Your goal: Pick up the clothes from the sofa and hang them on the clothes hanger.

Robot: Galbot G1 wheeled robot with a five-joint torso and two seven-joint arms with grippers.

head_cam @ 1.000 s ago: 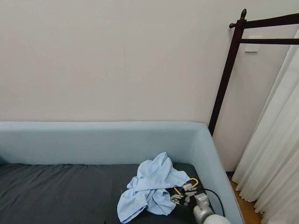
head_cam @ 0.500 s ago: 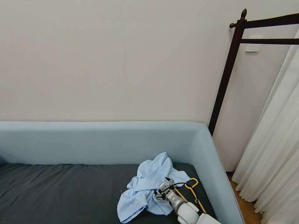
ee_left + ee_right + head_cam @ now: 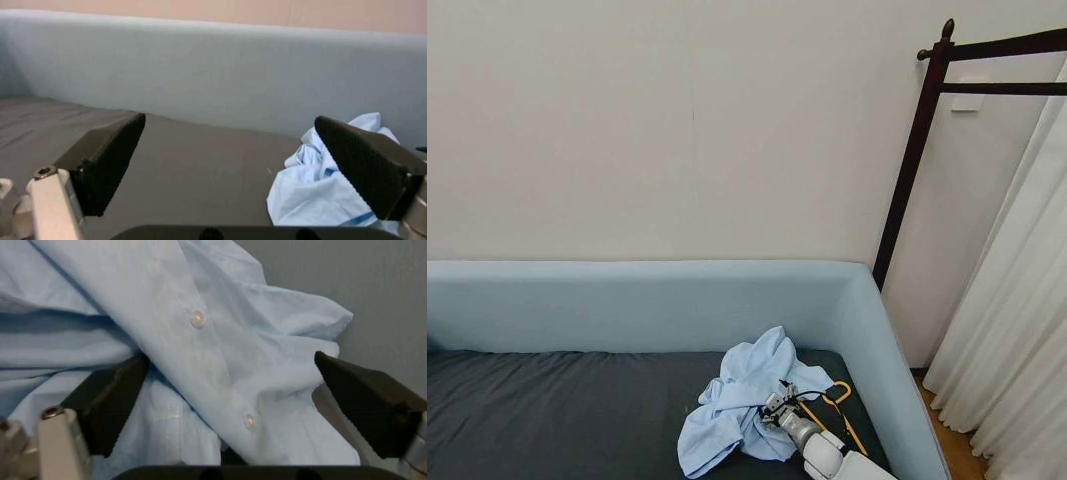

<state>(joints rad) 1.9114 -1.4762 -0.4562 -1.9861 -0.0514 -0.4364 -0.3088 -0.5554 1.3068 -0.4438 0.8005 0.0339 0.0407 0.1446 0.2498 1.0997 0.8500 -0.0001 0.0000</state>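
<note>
Fingers (image 3: 360, 395) of the right gripper (image 3: 230, 360) stand wide apart, holding nothing. They straddle a buttoned fold of the crumpled light-blue cotton shirt (image 3: 747, 395), which lies on the dark grey seat of the pale blue sofa (image 3: 627, 295), near its right arm. We judge that a shallow pinch on one loose fold could slip. A thin orange hanger (image 3: 841, 392) touches the shirt, so snagging it is possible. We note the left gripper (image 3: 227, 125) hovering wide open over the seat.
</note>
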